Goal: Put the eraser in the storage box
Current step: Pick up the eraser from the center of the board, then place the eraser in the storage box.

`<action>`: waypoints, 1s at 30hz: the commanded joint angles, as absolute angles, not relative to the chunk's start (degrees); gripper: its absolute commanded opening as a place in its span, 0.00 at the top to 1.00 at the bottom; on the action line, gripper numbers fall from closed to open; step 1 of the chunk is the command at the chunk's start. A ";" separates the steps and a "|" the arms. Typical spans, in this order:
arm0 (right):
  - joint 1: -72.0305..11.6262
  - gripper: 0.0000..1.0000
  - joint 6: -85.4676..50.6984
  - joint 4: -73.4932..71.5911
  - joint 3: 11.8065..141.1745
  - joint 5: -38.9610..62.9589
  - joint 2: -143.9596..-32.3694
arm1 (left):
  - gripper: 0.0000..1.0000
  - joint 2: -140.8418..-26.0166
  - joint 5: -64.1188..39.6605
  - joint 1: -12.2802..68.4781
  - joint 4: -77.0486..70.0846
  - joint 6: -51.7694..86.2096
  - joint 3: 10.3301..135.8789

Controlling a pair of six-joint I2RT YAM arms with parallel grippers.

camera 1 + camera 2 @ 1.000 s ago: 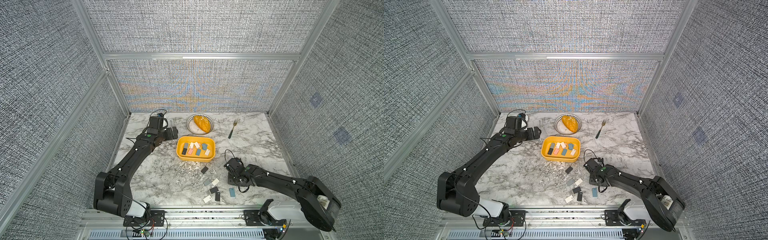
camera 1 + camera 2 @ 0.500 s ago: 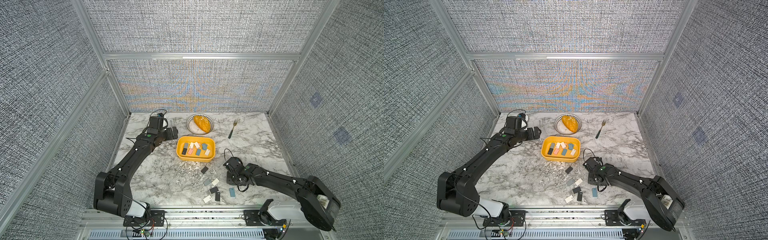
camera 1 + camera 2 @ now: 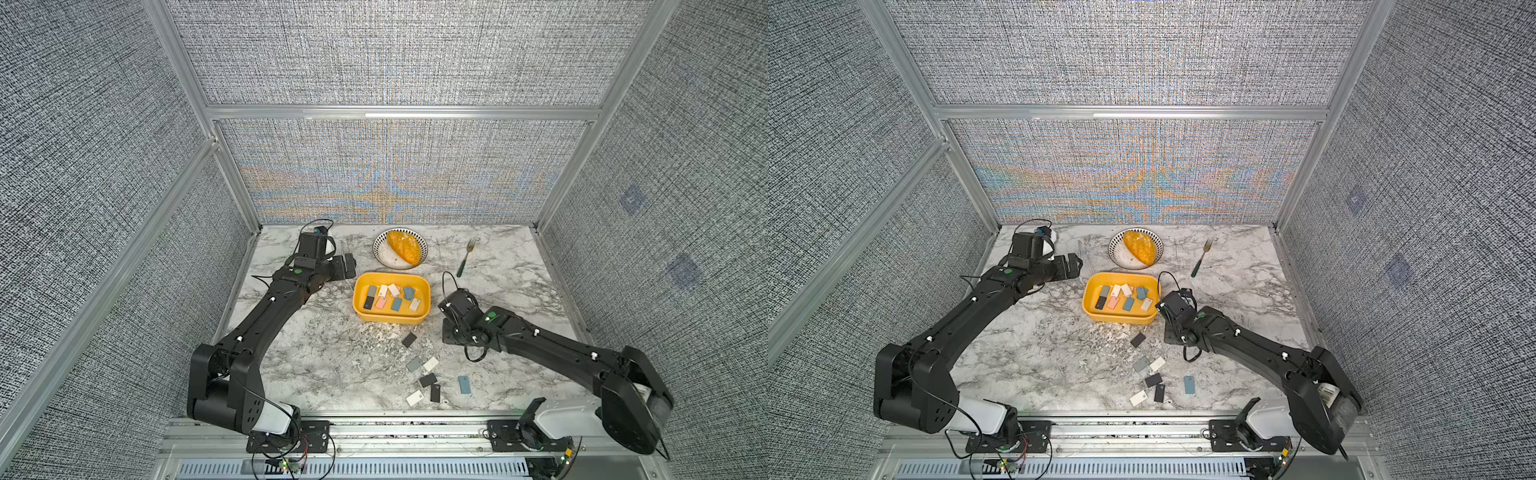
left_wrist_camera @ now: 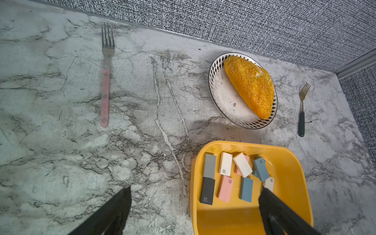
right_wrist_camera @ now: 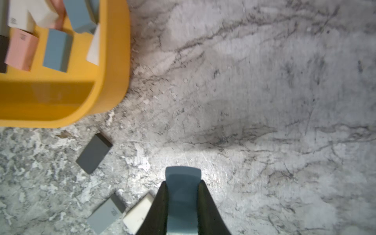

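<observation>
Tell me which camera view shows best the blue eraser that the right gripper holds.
The right wrist view: the blue eraser sits close up, clamped in the right gripper. In both top views the gripper itself hides it; the left wrist view does not show it.

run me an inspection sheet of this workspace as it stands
surface: marble-pattern table, scuffed patch in front of the box
job's things: yellow storage box holding several erasers; seven loose erasers on the table; blue eraser held
clutter: plate with bread; green-handled fork; pink-handled fork
grippers: left gripper open, near the box; right gripper shut on blue eraser
cables: cable loop above right wrist, another at left wrist
surroundings: grey woven wall panels, aluminium frame
</observation>
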State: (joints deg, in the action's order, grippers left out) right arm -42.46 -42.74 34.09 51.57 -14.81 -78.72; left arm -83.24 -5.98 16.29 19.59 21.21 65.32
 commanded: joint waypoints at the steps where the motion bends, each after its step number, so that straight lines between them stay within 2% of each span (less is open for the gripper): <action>1: -42.41 0.79 -39.60 34.62 54.78 -16.45 -80.36 | 0.00 -82.60 -5.89 16.21 19.25 20.74 65.57; 14: -42.60 0.79 -29.18 26.00 71.70 -12.93 -95.97 | 0.00 -82.69 -5.49 16.27 19.34 20.74 65.39; 21: -42.48 0.79 -24.34 24.77 82.48 -10.05 -107.30 | 0.00 -81.76 -3.47 16.17 19.84 20.82 65.24; 30: -42.54 0.78 -21.30 24.78 91.91 -7.48 -116.14 | 0.00 -80.66 -1.96 15.92 18.28 21.70 63.78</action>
